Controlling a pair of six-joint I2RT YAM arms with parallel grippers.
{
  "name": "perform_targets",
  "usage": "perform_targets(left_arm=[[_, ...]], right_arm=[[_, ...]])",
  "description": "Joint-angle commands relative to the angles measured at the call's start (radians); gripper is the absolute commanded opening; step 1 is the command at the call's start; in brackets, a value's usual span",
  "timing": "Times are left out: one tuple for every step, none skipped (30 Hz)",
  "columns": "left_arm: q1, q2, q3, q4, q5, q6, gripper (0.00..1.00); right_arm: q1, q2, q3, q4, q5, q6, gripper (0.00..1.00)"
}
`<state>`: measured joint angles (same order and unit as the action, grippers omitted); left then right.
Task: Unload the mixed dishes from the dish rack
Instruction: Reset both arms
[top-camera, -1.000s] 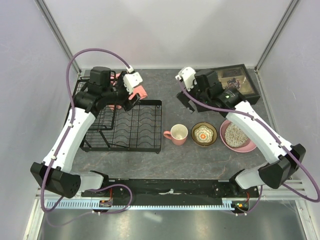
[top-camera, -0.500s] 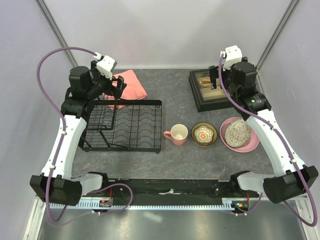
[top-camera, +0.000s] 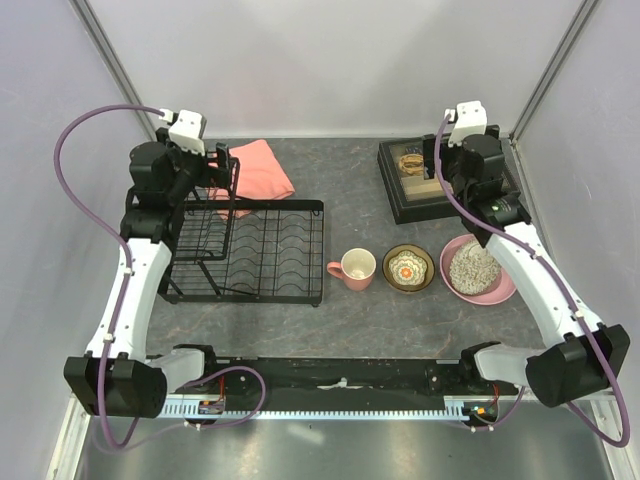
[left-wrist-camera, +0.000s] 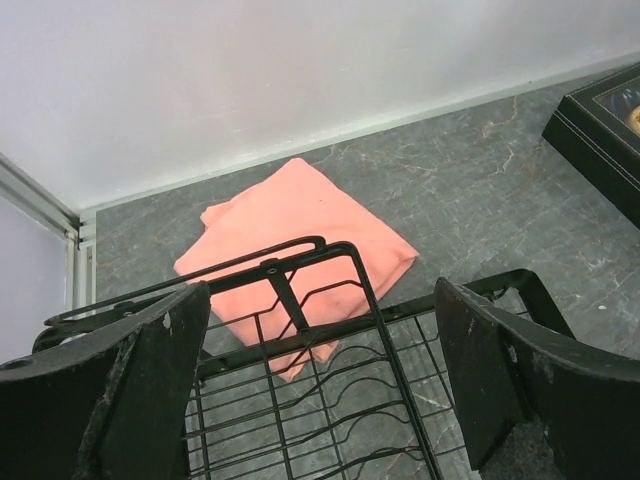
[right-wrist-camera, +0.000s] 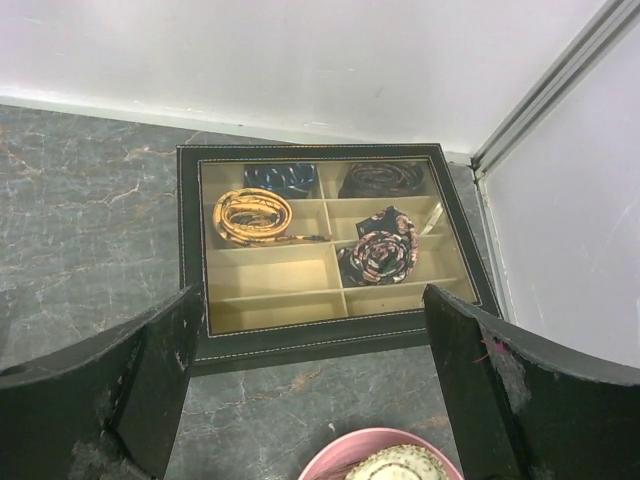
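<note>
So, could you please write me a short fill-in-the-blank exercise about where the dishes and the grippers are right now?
1. The grey bowl sits on the pink ____.
2. The dish rack holds ____ dishes.
3. Between the dish rack and the brown bowl stands the pink ____.
4. The left gripper and the right gripper are both ____.
Missing words: plate; no; mug; open.

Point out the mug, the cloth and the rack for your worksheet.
mug (top-camera: 358, 267): top view, on its open inside.
cloth (left-wrist-camera: 300, 225): left wrist view, on its middle.
rack (top-camera: 278, 250): top view, on its bare slotted base.
</note>
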<state>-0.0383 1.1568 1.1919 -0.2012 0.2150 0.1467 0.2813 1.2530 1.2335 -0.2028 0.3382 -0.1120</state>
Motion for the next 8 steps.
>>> perform_targets(left_arm=[[0.012,-0.016,-0.008,0.075,-0.016,-0.045,0.99],[0.014,-0.017,-0.009,0.074,-0.014,-0.047,0.99],[0.014,-0.019,-0.011,0.074,-0.009,-0.047,0.99],[0.017,-0.017,-0.011,0.074,-0.008,-0.047,0.99],[0.018,-0.019,-0.012,0.074,-0.005,-0.048,0.99],[0.018,-0.019,-0.011,0.072,-0.003,-0.047,0.99],[0.018,-0.019,-0.012,0.074,-0.003,-0.047,0.99],[0.020,-0.017,-0.014,0.072,-0.003,-0.047,0.99]], right_arm=[[-0.001,-0.038,-0.025,0.060,0.036,0.018,0.98],[-0.002,-0.041,-0.028,0.063,0.033,0.017,0.98],[-0.001,-0.043,-0.034,0.066,0.032,0.017,0.98],[-0.002,-0.044,-0.034,0.065,0.032,0.018,0.98],[-0.001,-0.046,-0.035,0.065,0.033,0.018,0.98],[-0.002,-0.049,-0.037,0.066,0.032,0.017,0.98],[-0.004,-0.052,-0.040,0.065,0.027,0.018,0.98],[-0.004,-0.056,-0.043,0.074,0.018,0.017,0.98]])
